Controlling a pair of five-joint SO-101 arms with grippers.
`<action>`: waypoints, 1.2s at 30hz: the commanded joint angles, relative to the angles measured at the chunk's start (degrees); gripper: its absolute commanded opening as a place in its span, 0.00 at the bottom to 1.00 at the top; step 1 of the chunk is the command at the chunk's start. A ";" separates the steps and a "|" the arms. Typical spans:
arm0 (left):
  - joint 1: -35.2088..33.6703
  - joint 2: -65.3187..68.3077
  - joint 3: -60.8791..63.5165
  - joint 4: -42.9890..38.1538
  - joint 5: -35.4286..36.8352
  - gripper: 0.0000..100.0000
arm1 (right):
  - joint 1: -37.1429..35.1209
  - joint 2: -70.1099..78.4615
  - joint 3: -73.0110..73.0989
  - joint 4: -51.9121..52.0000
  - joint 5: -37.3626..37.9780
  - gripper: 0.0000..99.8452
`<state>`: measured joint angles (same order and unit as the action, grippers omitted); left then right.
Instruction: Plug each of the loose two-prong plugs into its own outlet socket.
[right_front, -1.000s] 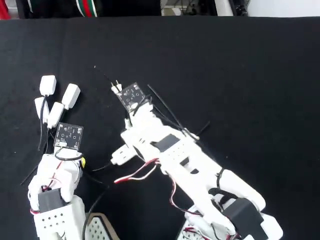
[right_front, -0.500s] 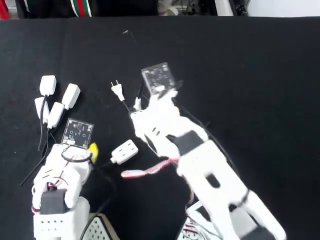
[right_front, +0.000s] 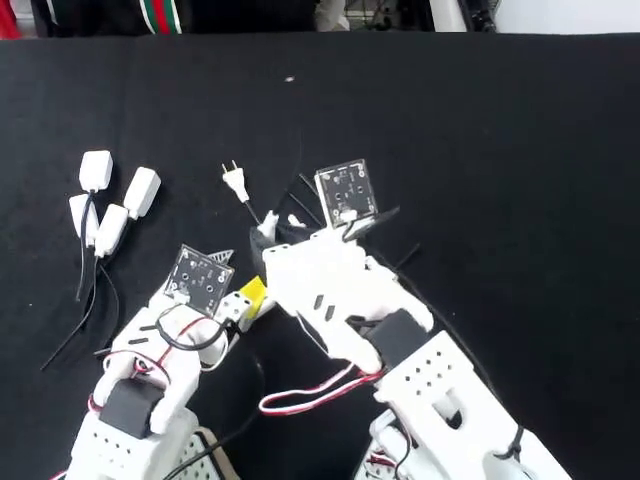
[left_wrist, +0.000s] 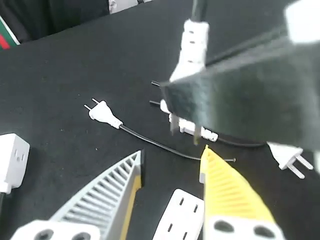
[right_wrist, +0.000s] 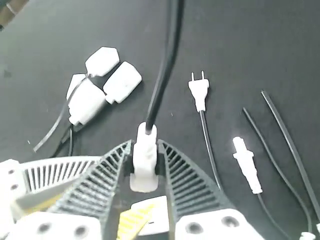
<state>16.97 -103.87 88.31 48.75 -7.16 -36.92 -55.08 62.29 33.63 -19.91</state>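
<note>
My right gripper (right_wrist: 144, 147) is shut on a white two-prong plug (right_wrist: 144, 167) whose black cord runs up and away. Just beneath it lies a white outlet socket (right_wrist: 150, 210). That socket (left_wrist: 181, 220) lies on the table below the grey and yellow fingers of my open left gripper (left_wrist: 172, 155). From above, the left gripper (right_front: 238, 277) and right gripper (right_front: 268, 236) meet over the socket (right_front: 232, 306). A loose plug (right_front: 235, 181) lies farther back on the black table; it also appears as the plug (right_wrist: 200, 89) beyond the fingers.
A bundle of white outlet sockets (right_front: 108, 200) with black cords lies at the left. Another white plug (right_wrist: 246, 167) and thin black cords (right_wrist: 285, 145) lie beside the right gripper. One more plug (left_wrist: 287, 160) rests near the left gripper. The table's far and right parts are bare black cloth.
My left arm has swung right, bringing its open fingers above the socket. My right arm has lifted, with a plug in its fingers.
</note>
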 joint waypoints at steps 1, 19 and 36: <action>-0.66 -0.53 -1.10 -1.76 0.70 0.20 | -2.11 -1.71 -0.92 3.69 -0.62 0.01; -5.85 -0.53 0.84 -5.10 0.44 0.20 | -3.16 -1.19 -5.58 12.66 1.05 0.01; -26.15 -0.62 -6.20 24.62 -21.63 0.19 | 0.35 13.05 -9.36 12.31 10.11 0.01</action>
<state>-1.58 -103.87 84.79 70.73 -26.86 -36.22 -49.36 57.71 45.49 -12.44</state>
